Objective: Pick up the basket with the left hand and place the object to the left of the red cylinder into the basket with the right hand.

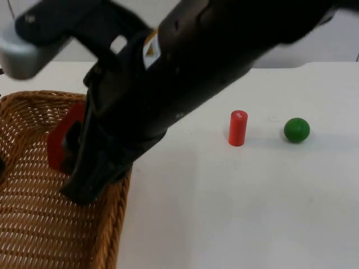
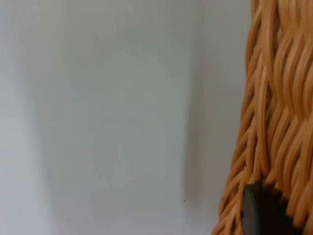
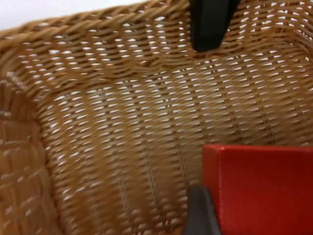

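1. White desk (image 1: 235, 213) running back to a grey wall, with a wicker basket (image 1: 33, 224) at the near left. A red cylinder (image 1: 238, 128) and a green ball (image 1: 296, 129) stand out on the open desk, the ball off to the cylinder's right.
2. The right arm reaches across and down into the basket. The right gripper (image 1: 70, 148) hangs over the weave, jaws clamped on a red block (image 1: 56, 143).
3. That looks like the drop-off stage: the block is held over the basket interior so it lands inside rather than on the rim. It seems not to be let go yet.
4. The right wrist view gives what the top view hides: the red block (image 3: 261, 188) is flat-faced and square-edged, with one finger (image 3: 200, 213) tight against its side and the basket floor just beyond it. In the top view the arm covers most of that.
5. The left wrist view looks along the basket's outer wall (image 2: 276, 112) with bare desk beside it, and a black fingertip (image 2: 259, 213) sits against the weave. So the left gripper seems to be at the basket's side; can't tell how its jaws are set.
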`<state>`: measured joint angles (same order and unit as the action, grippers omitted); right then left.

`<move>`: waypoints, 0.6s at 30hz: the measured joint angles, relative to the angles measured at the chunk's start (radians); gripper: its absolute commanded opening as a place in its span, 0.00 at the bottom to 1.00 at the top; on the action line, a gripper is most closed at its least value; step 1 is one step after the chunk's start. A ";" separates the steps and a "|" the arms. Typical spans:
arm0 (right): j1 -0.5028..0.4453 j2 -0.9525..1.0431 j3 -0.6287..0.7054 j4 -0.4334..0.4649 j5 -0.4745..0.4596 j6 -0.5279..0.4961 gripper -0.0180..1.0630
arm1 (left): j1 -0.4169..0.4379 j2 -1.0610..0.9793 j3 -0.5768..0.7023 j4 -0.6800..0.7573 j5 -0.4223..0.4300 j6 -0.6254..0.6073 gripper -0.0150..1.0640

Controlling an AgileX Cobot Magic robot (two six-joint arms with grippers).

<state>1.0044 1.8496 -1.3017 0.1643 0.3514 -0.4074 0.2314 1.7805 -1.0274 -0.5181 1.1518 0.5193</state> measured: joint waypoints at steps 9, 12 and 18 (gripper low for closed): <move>0.000 0.108 0.000 0.022 -0.141 0.000 0.06 | 0.000 0.000 0.000 0.000 0.000 0.000 0.01; 0.000 0.126 0.000 0.028 -0.143 0.000 0.17 | 0.000 0.000 0.000 0.000 0.000 0.000 0.01; 0.000 0.144 0.000 0.047 -0.166 0.000 0.67 | 0.000 0.000 0.000 -0.027 0.004 0.012 0.01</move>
<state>1.0044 1.9937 -1.3017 0.2111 0.1851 -0.4074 0.2314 1.7805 -1.0274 -0.5454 1.1559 0.5315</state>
